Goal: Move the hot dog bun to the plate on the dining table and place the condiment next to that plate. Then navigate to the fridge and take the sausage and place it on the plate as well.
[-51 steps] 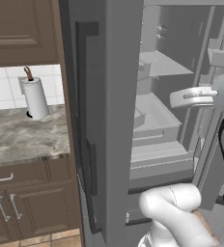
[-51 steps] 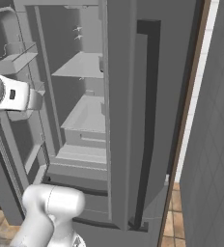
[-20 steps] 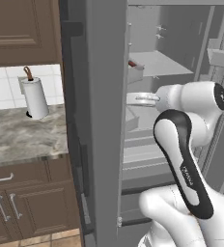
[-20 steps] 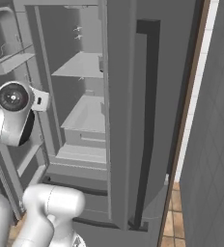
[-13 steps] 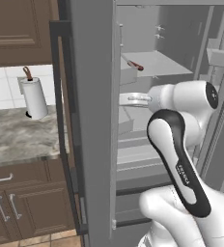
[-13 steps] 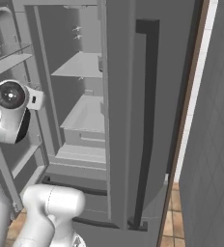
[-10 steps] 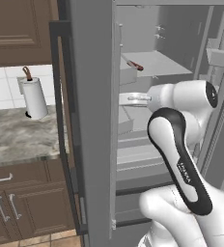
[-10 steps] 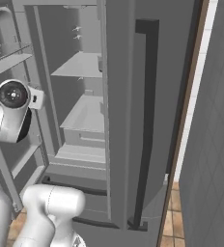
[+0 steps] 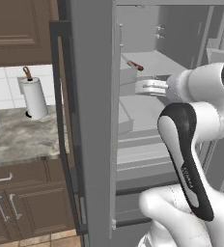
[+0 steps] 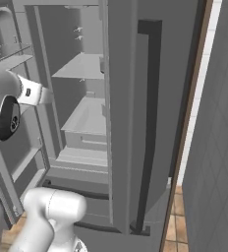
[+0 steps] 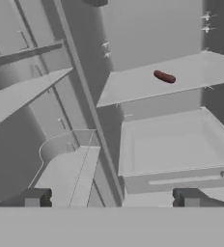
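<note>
One item is being gone after at this point: the sausage (image 11: 164, 76), which is lying on an upper shelf (image 11: 181, 72) inside the opened fridge (image 9: 92, 120). So the fetch-from-the-fridge step is being worked on. The hand (image 11: 111, 198) is being held wide open with nothing in it, above the shelf's level and short of the sausage. Next it probably needs to be pushed in over that shelf, jaws lined up across the sausage.
</note>
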You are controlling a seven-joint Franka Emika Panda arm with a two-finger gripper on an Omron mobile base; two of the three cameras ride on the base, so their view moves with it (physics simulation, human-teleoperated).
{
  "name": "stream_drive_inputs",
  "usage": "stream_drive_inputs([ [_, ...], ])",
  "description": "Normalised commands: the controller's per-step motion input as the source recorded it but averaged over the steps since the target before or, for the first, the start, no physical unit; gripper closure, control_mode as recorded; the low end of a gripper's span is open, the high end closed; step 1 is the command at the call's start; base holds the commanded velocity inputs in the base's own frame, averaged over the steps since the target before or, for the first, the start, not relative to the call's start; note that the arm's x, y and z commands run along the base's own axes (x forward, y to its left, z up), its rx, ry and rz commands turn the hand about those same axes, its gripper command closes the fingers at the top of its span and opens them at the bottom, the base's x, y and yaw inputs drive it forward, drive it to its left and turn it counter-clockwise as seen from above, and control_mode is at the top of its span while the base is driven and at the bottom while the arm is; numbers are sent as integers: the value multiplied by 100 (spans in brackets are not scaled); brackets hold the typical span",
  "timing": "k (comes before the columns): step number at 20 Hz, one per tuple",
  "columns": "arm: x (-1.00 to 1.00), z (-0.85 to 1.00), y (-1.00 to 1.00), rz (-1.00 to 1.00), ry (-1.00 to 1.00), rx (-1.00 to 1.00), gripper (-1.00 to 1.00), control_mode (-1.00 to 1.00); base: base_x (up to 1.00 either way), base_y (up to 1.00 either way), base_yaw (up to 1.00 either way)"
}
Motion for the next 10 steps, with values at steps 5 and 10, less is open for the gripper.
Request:
stream_drive_inputs([
  [5,-16,12,-87,-31,10,-30,-100,-100,0,0,0],
  [10,-27,-13,-33,-16,9,-27,-100,-100,0,0,0],
])
